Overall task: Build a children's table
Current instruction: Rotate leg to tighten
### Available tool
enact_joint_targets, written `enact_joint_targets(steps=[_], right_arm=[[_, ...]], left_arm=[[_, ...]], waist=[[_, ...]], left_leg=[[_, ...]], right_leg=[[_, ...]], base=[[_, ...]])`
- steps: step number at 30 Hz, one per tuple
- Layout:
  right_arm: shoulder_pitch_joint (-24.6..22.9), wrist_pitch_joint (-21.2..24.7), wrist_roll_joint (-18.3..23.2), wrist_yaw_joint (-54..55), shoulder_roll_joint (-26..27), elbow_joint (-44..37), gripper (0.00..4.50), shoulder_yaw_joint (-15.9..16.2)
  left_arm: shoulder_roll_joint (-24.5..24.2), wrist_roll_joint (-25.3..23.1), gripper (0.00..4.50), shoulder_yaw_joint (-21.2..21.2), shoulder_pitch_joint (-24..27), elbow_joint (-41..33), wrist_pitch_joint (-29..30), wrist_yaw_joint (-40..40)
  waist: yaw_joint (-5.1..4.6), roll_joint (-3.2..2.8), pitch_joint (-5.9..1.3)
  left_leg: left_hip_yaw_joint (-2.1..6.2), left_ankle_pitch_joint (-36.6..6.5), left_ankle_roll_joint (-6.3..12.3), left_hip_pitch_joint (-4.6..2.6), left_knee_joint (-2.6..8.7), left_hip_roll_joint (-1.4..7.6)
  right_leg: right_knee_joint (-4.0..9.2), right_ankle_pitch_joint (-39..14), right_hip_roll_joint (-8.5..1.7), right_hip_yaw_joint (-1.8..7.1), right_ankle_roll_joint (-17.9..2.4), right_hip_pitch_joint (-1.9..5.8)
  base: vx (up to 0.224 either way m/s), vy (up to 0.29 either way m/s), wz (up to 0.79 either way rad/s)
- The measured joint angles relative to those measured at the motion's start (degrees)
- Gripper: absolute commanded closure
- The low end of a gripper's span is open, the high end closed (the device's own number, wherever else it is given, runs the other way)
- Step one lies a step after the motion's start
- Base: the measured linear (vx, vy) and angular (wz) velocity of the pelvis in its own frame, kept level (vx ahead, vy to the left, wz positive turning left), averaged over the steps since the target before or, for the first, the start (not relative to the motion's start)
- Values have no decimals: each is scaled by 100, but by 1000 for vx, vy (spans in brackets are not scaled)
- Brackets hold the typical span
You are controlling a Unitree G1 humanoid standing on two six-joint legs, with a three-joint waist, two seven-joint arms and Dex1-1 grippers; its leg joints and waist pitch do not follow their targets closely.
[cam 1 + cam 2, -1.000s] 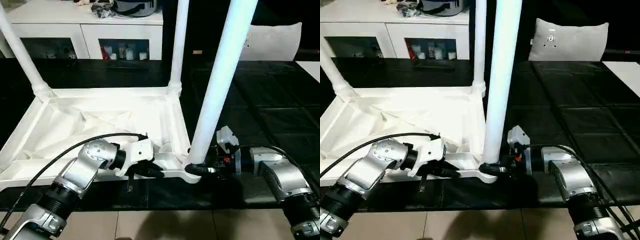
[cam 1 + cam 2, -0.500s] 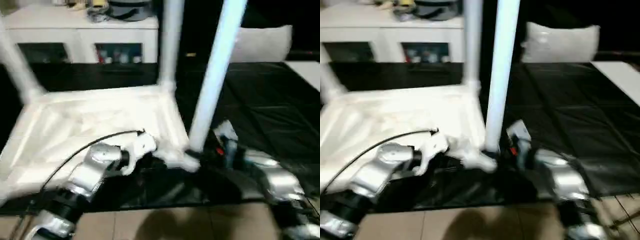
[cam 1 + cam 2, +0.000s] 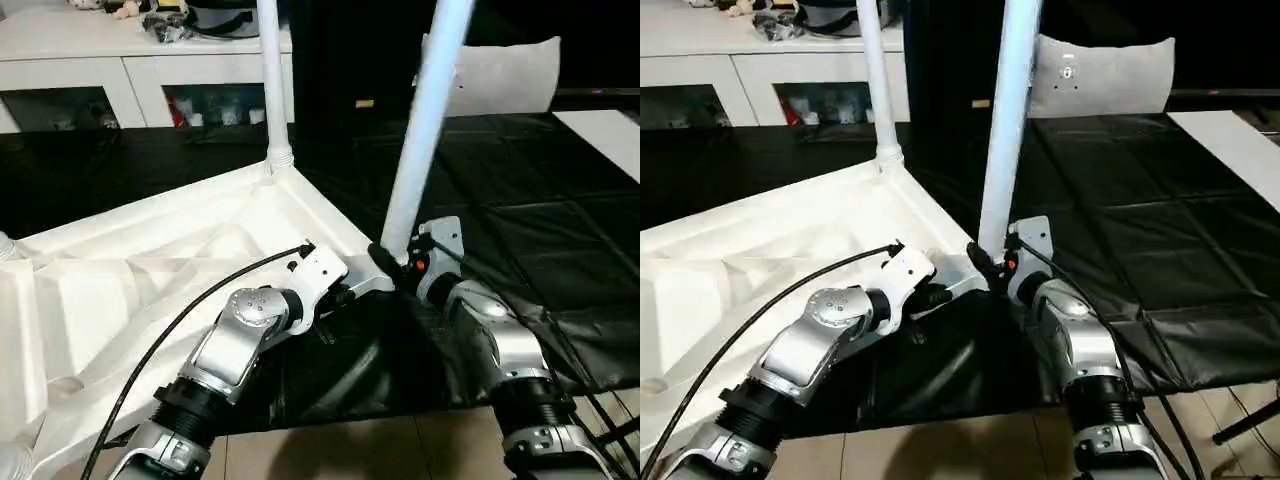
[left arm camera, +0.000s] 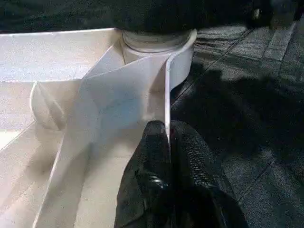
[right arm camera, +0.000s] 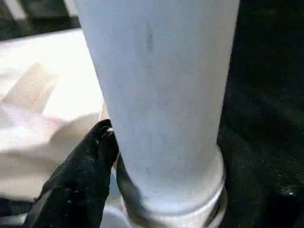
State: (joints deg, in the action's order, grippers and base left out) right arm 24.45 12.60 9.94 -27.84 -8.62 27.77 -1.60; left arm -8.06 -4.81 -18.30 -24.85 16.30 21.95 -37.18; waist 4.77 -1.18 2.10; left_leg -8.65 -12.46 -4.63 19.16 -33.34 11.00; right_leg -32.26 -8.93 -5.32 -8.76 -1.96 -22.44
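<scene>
My left forearm point(image 3: 215, 365) reaches up from the lower left, bent inward at the wrist so that my left gripper point(image 3: 340, 297) points toward the near right corner of the upturned tabletop point(image 3: 150, 270). In the left wrist view its two black fingers point(image 4: 156, 156) are pressed together on the thin upright rim wall point(image 4: 167, 95) of that corner, one finger on each side of it, just short of the round corner socket point(image 4: 156, 52).

The white tabletop lies underside up on the black mat point(image 3: 560, 250), its ribs showing and its long side running off to the left. A far leg point(image 3: 270, 80) stands upright in the far corner socket. At the near right corner the nearer leg point(image 3: 425, 130) rises, leaning slightly to the right, its base seated in the socket.

My right forearm point(image 3: 500, 350) comes up from the lower right and angles inward, bringing my right gripper point(image 3: 383, 262) to the foot of that nearer leg. In the right wrist view the leg's shaft point(image 5: 161, 95) stands close in front, with one black finger point(image 5: 90, 166) lying against its side just above the socket collar point(image 5: 175, 209). The second finger is hidden behind the tube, so the jaws seem to straddle the leg; I cannot tell whether they are gripping it or merely standing apart around it.

Behind, a white cabinet point(image 3: 140, 70) lines the wall, and a grey cushion point(image 3: 505, 75) rests at the far right.
</scene>
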Motion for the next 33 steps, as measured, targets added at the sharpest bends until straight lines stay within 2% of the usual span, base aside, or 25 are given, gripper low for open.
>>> enact_joint_targets(steps=[3, 4, 6, 8, 10, 14, 18, 22, 28, 30, 33], right_arm=[[-78, -54, 75, -539, -282, -27, 75, 106], [-127, -80, 98, -727, -400, -63, 75, 117], [-230, -105, 169, -1239, -694, -118, 41, 167], [-252, -148, 174, -1539, -874, -128, 36, 172], [-251, -197, 245, -1998, -1129, -185, 8, 204], [-237, -198, 362, -2657, -1448, -281, 8, 274], [-242, -202, 510, -3570, -1744, -535, 8, 488], [-290, -201, 594, -4058, -1791, -684, 34, 699], [-293, -191, 641, -4400, -1799, -685, 96, 854], [-308, -162, 648, -4485, -1791, -693, 105, 907], [-366, -109, 666, -4623, -1790, -745, 138, 1003]], left_arm=[[-187, -25, 450, -90, 0, -3, -281, -138], [-276, -38, 450, -95, 2, 0, -364, -212], [-532, -33, 450, -87, 11, 11, -586, -503], [-648, -3, 450, -77, 28, 23, -703, -686], [-830, 80, 450, -120, 43, 37, -886, -1024], [-1106, 221, 450, -186, 44, 66, -1150, -1474], [-1428, 281, 450, -247, 11, 169, -1501, -2047], [-1645, 354, 450, -301, -20, 178, -1647, -2593], [-1854, 548, 450, -405, -32, 140, -1684, -3168], [-1869, 596, 450, -417, -32, 142, -1672, -3303], [-1881, 627, 450, -458, -44, 140, -1676, -3472]], waist=[[38, -1, 0], [43, 0, 0], [42, 0, 1], [35, 0, 1], [43, 1, 2], [61, 5, 4], [133, 4, 3], [202, 5, 3], [250, 7, 2], [273, 7, 2], [341, 7, 2]], left_leg=[[-9, 16, 18, 44, -15, 0], [-7, 16, 18, 47, -22, 2], [-7, 17, 19, 43, -29, 7], [-7, 18, 16, 43, -31, 8], [-6, 19, 15, 43, -37, 8], [-6, 19, 15, 45, -42, 8], [-6, 19, 16, 43, -44, 11], [-7, 18, 15, 37, -48, 10], [-7, 18, 14, 34, -50, 10], [-8, 17, 13, 34, -50, 10], [-9, 17, 13, 32, -52, 10]], right_leg=[[-46, -4, 0, 15, -7, -63], [-65, -9, -1, 16, -15, -69], [-81, -21, 1, 14, -11, -73], [-81, -19, 3, 14, -14, -73], [-82, -18, 2, 15, -15, -71], [-82, -18, 2, 16, -16, -70], [-85, -18, 2, 15, -16, -68], [-85, -17, 0, 16, -16, -62], [-87, -17, -2, 17, -18, -59], [-87, -17, -2, 17, -18, -59], [-87, -17, -2, 18, -18, -58]], base=[[0, 0, 0], [0, 0, 0], [0, 0, 0], [0, 0, 0], [0, 0, 0], [0, 0, 0], [0, 0, 0], [0, 0, 0], [0, 0, 0], [0, 0, 0], [0, 0, 0]])
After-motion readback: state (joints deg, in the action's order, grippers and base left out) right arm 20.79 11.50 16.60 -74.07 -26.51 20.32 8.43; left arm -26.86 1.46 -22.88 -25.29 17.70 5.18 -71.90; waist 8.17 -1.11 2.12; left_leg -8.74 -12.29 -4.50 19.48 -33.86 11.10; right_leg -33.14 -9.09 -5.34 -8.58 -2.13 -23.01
